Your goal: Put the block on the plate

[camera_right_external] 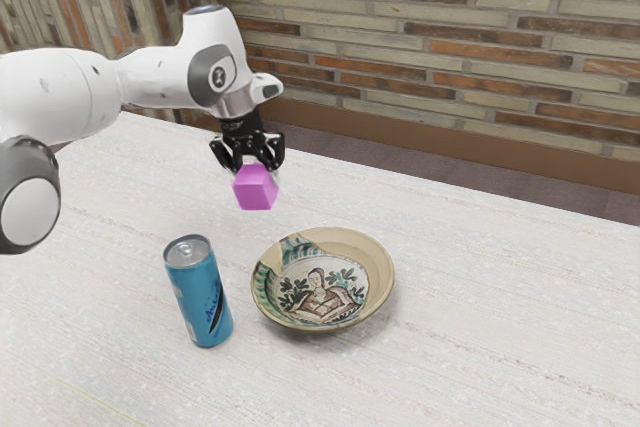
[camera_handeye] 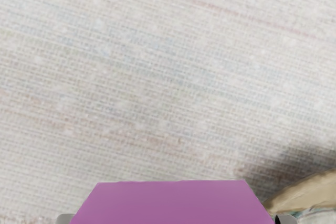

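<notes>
In the exterior view, the magenta block point(camera_right_external: 256, 191) is grasped between both fingers of the black gripper point(camera_right_external: 257, 164) and held above the white table point(camera_right_external: 480, 347), apart from the painted ceramic plate point(camera_right_external: 377, 259), beside which a blue can point(camera_right_external: 205, 299) is seen upright. In the wrist view, the block is flanked closely by both fingertips point(camera_handeye: 65, 219), and fine woven texture is revealed on the table, with shadow cast near the plate's rim.
</notes>
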Controlling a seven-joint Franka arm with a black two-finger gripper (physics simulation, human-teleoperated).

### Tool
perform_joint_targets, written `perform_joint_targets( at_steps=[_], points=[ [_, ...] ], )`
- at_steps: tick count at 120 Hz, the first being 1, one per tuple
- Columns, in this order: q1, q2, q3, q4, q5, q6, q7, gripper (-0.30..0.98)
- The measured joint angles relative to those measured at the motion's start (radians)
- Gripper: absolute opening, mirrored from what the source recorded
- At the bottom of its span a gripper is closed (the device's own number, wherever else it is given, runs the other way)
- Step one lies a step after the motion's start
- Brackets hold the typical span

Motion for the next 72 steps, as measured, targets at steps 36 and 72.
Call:
perform_joint_targets(
  at_steps=[36, 72],
  points=[
    [-0.102, -0.072, -0.096, -0.188, -0.005, 0.033, -0.048, 0.34],
    [-0.114, -0.068, -0.158, -0.276, -0.025, 0.1, -0.091, 0.47]
  ],
)
